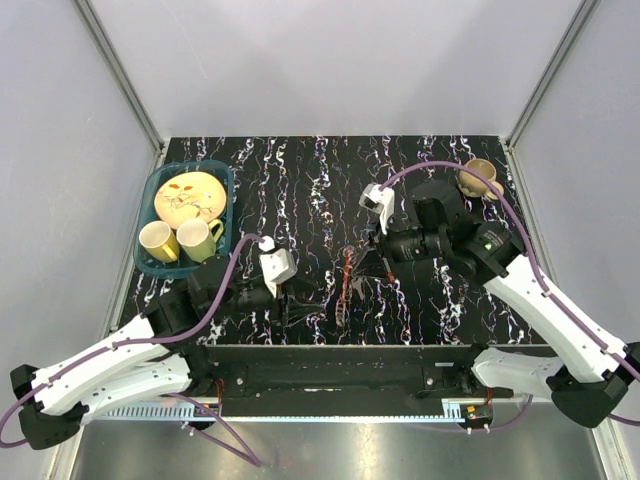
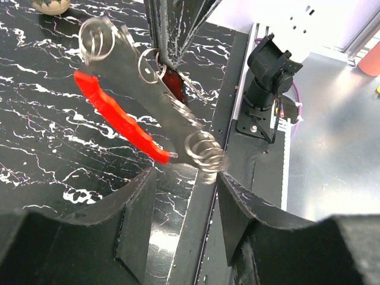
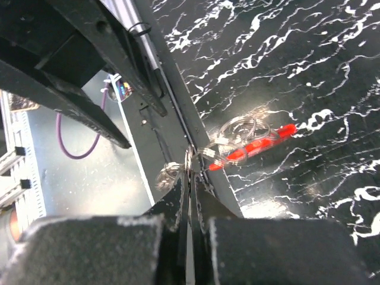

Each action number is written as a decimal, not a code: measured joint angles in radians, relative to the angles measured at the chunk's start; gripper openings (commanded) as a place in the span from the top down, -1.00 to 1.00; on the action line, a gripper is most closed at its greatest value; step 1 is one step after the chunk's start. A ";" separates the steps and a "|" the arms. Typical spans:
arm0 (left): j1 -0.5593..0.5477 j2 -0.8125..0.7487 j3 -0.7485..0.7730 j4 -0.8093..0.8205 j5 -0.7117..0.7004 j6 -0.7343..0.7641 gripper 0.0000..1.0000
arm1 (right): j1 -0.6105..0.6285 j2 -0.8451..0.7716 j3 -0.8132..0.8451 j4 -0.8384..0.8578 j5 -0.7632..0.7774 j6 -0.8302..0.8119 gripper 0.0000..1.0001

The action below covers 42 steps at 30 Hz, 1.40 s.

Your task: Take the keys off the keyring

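Note:
The keyring bunch (image 2: 127, 122) is a bright red curved piece with a flat grey key (image 2: 157, 107) along it and several thin silvery rings (image 2: 98, 38). My right gripper (image 3: 191, 178) is shut on one ring (image 3: 189, 161) and holds the bunch well above the black marbled table, near its front edge. The red piece (image 3: 255, 145) hangs beyond its fingertips. My left gripper (image 2: 184, 178) is open and empty, with the end ring (image 2: 205, 155) just ahead of its fingertips. In the top view the bunch (image 1: 345, 278) sits between the left gripper (image 1: 310, 305) and the right gripper (image 1: 355, 268).
A blue basket (image 1: 228, 185) with a yellow plate and two mugs stands at the back left. A tan cup (image 1: 480, 178) stands at the back right. The table's front edge with a metal rail (image 1: 330, 408) lies just below the grippers.

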 measured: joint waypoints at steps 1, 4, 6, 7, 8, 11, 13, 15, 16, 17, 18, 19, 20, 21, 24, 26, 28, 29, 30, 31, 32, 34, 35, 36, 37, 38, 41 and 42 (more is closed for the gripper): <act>0.000 0.000 0.000 0.006 0.002 -0.002 0.04 | 0.000 0.009 0.024 -0.034 0.017 -0.019 1.00; 0.000 0.001 0.000 0.029 0.011 -0.007 0.04 | 0.000 0.025 0.063 -0.097 0.054 -0.071 1.00; 0.006 0.006 0.000 0.050 0.024 -0.017 0.04 | 0.000 0.030 0.071 -0.127 0.061 -0.111 1.00; 0.011 0.010 0.000 0.059 0.031 -0.021 0.03 | 0.000 0.033 0.072 -0.133 0.061 -0.121 1.00; 0.017 0.016 0.000 0.067 0.041 -0.024 0.03 | 0.000 0.040 0.079 -0.149 0.059 -0.141 1.00; 0.059 0.037 0.000 0.081 0.097 -0.042 0.03 | 0.000 0.075 0.122 -0.200 0.058 -0.199 1.00; 0.102 0.052 0.000 0.106 0.148 -0.063 0.03 | 0.000 0.106 0.161 -0.229 0.057 -0.241 1.00; 0.159 0.071 -0.001 0.140 0.218 -0.096 0.03 | 0.000 0.133 0.192 -0.253 0.048 -0.280 1.00; 0.189 0.084 -0.001 0.162 0.254 -0.113 0.03 | 0.000 0.150 0.211 -0.266 0.034 -0.307 1.00; 0.208 0.094 -0.001 0.177 0.278 -0.125 0.03 | 0.000 0.160 0.221 -0.275 0.024 -0.325 1.00; 0.226 0.109 0.000 0.187 0.309 -0.132 0.03 | 0.000 0.170 0.232 -0.281 0.012 -0.345 1.00; 0.235 0.122 0.002 0.191 0.331 -0.135 0.03 | 0.000 0.178 0.237 -0.282 -0.003 -0.367 1.00; 0.239 0.138 0.005 0.190 0.354 -0.134 0.05 | 0.000 0.183 0.240 -0.283 -0.016 -0.385 1.00; 0.240 0.155 0.014 0.184 0.380 -0.133 0.06 | 0.000 0.187 0.241 -0.284 -0.032 -0.404 1.00; 0.240 0.197 0.057 0.149 0.417 -0.111 0.18 | 0.000 0.196 0.241 -0.287 -0.078 -0.447 1.00; 0.240 0.219 0.095 0.121 0.420 -0.086 0.22 | 0.000 0.204 0.241 -0.290 -0.105 -0.464 1.00; 0.240 0.243 0.135 0.093 0.421 -0.057 0.26 | 0.000 0.213 0.241 -0.290 -0.134 -0.476 1.00; 0.240 0.252 0.147 0.087 0.422 -0.044 0.26 | 0.000 0.217 0.241 -0.288 -0.145 -0.481 1.00; 0.240 0.258 0.153 0.082 0.422 -0.036 0.27 | 0.000 0.219 0.240 -0.288 -0.156 -0.482 1.00; 0.240 0.262 0.157 0.074 0.424 -0.027 0.27 | 0.000 0.219 0.236 -0.282 -0.169 -0.482 1.00; 0.240 0.265 0.158 0.066 0.430 -0.020 0.27 | 0.000 0.219 0.229 -0.272 -0.185 -0.482 1.00; 0.240 0.268 0.159 0.056 0.444 -0.011 0.27 | 0.000 0.218 0.212 -0.258 -0.209 -0.482 1.00; 0.240 0.269 0.159 0.056 0.450 -0.006 0.27 | 0.000 0.218 0.204 -0.250 -0.216 -0.483 1.00; 0.239 0.270 0.159 0.057 0.455 -0.001 0.27 | 0.000 0.218 0.199 -0.246 -0.219 -0.482 1.00; 0.239 0.270 0.159 0.059 0.459 0.002 0.28 | 0.000 0.218 0.196 -0.245 -0.222 -0.482 1.00; 0.239 0.270 0.159 0.061 0.462 0.003 0.29 | 0.000 0.219 0.196 -0.245 -0.223 -0.482 1.00; 0.239 0.277 0.160 0.066 0.476 0.006 0.30 | 0.000 0.219 0.196 -0.241 -0.234 -0.481 1.00; 0.239 0.282 0.161 0.067 0.481 0.006 0.30 | 0.000 0.219 0.196 -0.241 -0.237 -0.481 1.00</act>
